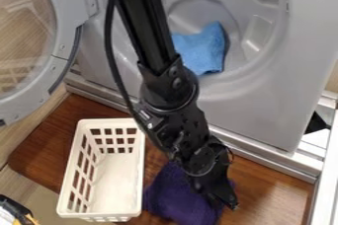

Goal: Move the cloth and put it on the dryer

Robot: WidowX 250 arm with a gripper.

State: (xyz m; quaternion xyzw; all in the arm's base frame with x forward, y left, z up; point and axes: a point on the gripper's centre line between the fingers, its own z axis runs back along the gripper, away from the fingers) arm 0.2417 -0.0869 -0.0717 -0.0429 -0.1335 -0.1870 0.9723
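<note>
Gripper (226, 202): at purple cloth (175, 197); opening and hold cannot be told. Purple cloth: on board (274, 189), just right of basket (115, 182). Board: extends right of gripper. Blue cloth (203, 49): inside dryer (264, 113), far side.

The robot's black arm (147, 26) comes into the camera view from the top edge, left of the middle, and slants down toward the lower right. Its upper stretch is a long, straight, smooth beam. Below that, a thick rounded joint (170, 88) leads into the bulkier wrist (191, 142), where bolts and ridged housings show. A dark cable (109, 36) hangs in a loose curve along the left side of the arm. The gripper (224, 200) hangs at the lower end, tilted down and to the right.
</note>
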